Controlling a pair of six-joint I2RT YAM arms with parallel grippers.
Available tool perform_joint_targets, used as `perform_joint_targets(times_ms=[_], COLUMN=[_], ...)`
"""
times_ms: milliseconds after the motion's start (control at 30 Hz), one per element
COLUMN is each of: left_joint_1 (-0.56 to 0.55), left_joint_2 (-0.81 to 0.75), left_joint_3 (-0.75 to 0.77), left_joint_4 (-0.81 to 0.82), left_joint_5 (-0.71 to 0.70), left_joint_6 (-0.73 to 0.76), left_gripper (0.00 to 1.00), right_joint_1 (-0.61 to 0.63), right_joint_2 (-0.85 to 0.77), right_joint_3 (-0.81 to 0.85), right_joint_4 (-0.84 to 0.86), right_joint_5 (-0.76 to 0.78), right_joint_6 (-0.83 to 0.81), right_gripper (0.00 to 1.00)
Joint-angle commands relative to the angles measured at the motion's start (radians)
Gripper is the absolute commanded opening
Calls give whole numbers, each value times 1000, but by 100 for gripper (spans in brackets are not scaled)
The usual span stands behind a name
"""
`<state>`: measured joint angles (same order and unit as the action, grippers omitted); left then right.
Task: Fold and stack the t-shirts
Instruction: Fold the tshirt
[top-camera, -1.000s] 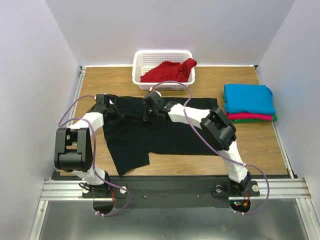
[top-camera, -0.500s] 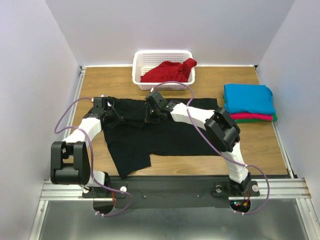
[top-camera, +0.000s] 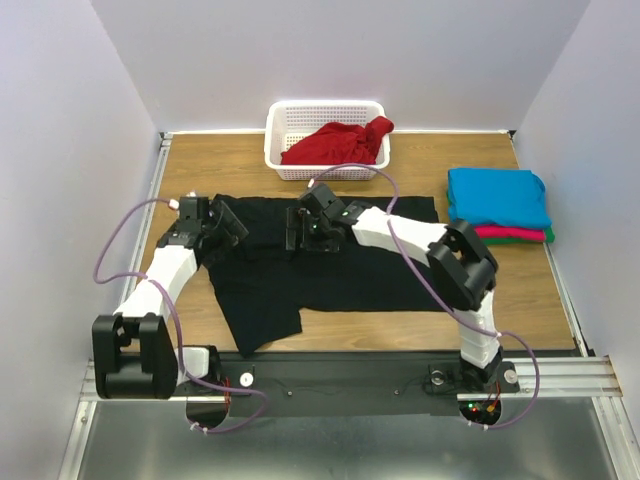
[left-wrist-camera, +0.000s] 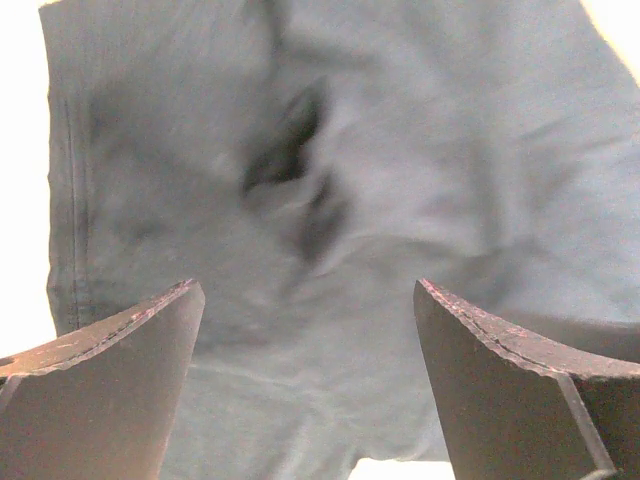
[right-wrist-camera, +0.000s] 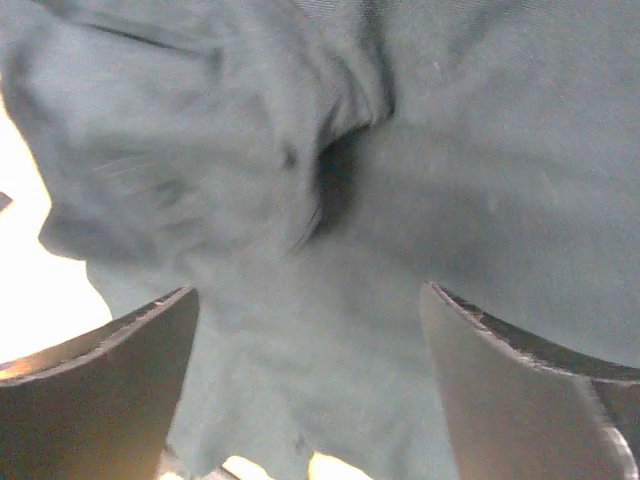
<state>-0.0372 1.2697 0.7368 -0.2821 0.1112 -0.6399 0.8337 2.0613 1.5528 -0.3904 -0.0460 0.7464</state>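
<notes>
Nearest, a black t-shirt (top-camera: 330, 270) is spread flat on the wooden bench (top-camera: 520, 290), with one flap reaching toward the near edge. Over its far edge, both tools are lowered: the left tool (left-wrist-camera: 305, 290) by the left corner and the right tool (right-wrist-camera: 310, 295) near the middle. Each is released, with wrinkled cloth just beneath, probably so that edge can be pinched for folding. Farther right, a stack of folded t-shirts (top-camera: 497, 198) is kept apart. Farthest, a red t-shirt (top-camera: 335, 145) is heaped in a white basket (top-camera: 277, 125).
</notes>
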Motion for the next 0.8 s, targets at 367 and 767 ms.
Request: perform_joint_targets(times_ms=[367,767], left_joint_1=[5,8], left_joint_2=[247,575], left_joint_3=[214,404], left_joint_4=[196,224], left_joint_5=[110,65], left_joint_6=[39,97], left_gripper=[98,98], right_joint_1=[-312,-653], right_joint_2=[-287,-80], right_joint_3=[-186,-134], right_joint_4=[-22,39], right_joint_5=[259,256], right_joint_6=[-251,-352], right_gripper=[100,100])
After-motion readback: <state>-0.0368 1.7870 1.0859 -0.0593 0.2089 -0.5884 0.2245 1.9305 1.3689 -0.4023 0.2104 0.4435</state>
